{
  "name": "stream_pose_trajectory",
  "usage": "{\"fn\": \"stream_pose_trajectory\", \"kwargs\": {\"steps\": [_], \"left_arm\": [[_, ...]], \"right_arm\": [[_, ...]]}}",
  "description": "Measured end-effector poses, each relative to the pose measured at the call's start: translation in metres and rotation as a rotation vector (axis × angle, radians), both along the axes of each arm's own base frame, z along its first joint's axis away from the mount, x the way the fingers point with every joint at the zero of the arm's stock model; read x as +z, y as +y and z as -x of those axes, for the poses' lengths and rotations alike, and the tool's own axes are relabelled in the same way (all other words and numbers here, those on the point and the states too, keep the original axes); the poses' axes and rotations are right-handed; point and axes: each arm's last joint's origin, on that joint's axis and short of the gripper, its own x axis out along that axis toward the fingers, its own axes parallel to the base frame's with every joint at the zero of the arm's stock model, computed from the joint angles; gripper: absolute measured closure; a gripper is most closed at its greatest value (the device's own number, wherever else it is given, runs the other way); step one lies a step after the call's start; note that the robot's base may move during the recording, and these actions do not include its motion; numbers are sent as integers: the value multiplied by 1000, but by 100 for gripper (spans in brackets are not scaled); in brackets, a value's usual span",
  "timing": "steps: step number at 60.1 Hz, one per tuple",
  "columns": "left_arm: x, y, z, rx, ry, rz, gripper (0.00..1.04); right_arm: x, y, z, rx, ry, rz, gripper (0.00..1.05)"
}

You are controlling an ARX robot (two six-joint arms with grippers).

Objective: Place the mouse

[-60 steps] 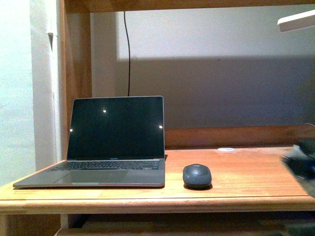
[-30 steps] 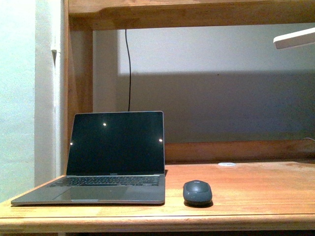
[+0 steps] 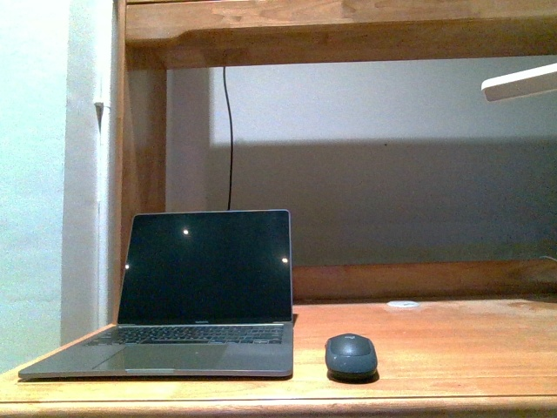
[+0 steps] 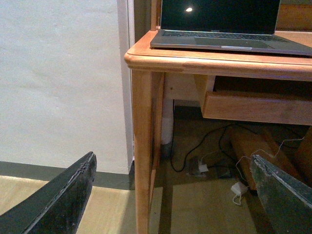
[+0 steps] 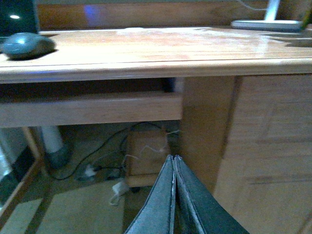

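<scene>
The mouse (image 3: 352, 356) is a dark, matte grey, nearly charcoal against the warm orange-brown wood of the bench (image 3: 452, 348), whose grain shows pale streaks. The laptop (image 3: 204, 292) has a silver-grey body, dark keys and a black screen dotted with three small white reflections. Behind it the wall (image 3: 383, 174) is pale grey, darker where shadow falls, with a thin black cable (image 3: 228, 131) running down it. A small white disc (image 3: 402, 304) lies on the wood. The left end effector (image 4: 170, 195) has black fingers; the right end effector (image 5: 174, 195) looks dark blue-grey.
</scene>
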Motion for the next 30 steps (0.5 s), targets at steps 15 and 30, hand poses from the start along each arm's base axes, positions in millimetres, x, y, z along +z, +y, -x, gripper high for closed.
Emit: {"fn": "stream_pose_trajectory", "kwargs": {"steps": [15, 30], "left_arm": [[0, 0, 0, 0, 0, 0, 8], [0, 0, 0, 0, 0, 0, 8]], "right_arm": [[0, -3, 0, -22, -2, 0, 102], [0, -3, 0, -23, -2, 1, 74]]}}
